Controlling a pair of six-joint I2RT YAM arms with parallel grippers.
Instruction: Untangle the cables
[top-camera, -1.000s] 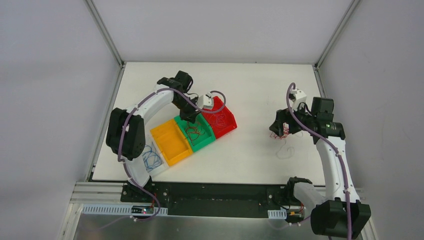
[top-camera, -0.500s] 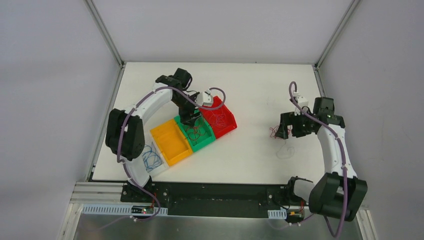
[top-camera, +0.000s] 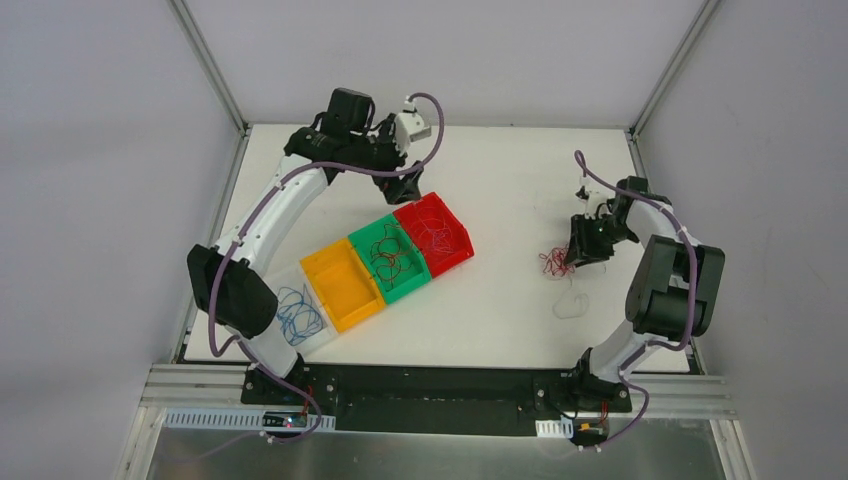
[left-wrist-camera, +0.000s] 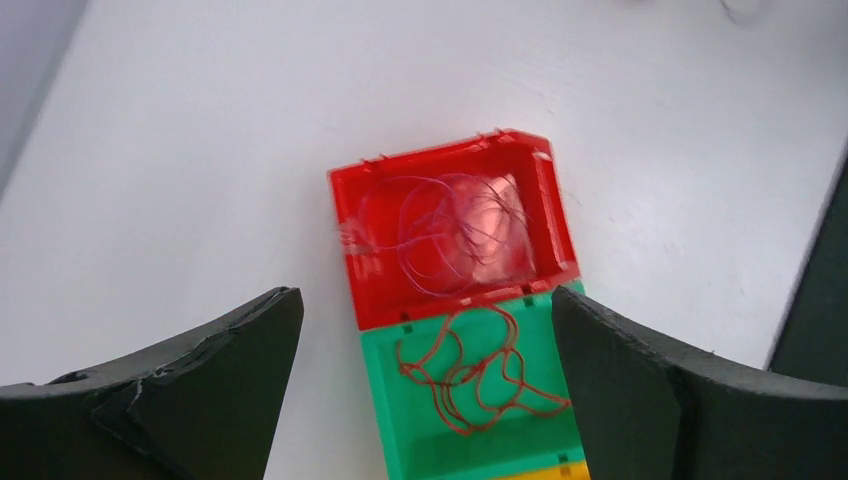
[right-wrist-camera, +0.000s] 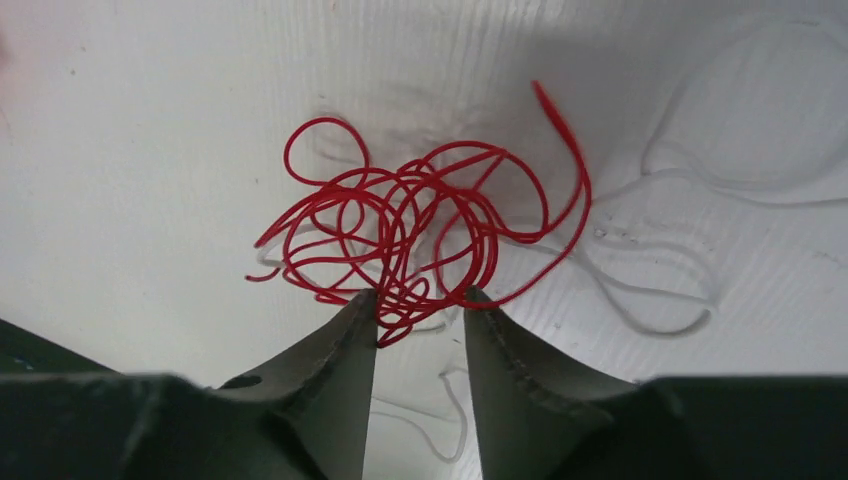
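Top external view, from your arm bases outward: nearest on the left, a clear bin (top-camera: 322, 338) holds curly blue cables (top-camera: 298, 315). A row runs diagonally away from it — a yellow bin (top-camera: 343, 285), a green bin (top-camera: 408, 283) with a dark red-brown cable (top-camera: 390, 262), then a red bin (top-camera: 458, 245) with thin dark cables (top-camera: 433, 234). To the right, a loose white cable (top-camera: 572, 302) lies on the white table (top-camera: 500, 180). Just beyond it is a bright red tangle (top-camera: 552, 263), with your right gripper (top-camera: 578, 252) at it. In the right wrist view its fingers stand narrowly apart, not clamped, and the tangle's lowest loops lie in the gap between the tips. White strands run beside the red. Farthest off, your left gripper (top-camera: 405, 190) hangs just past the red bin — spread wide, holding nothing, the red and green bins showing between its fingers.
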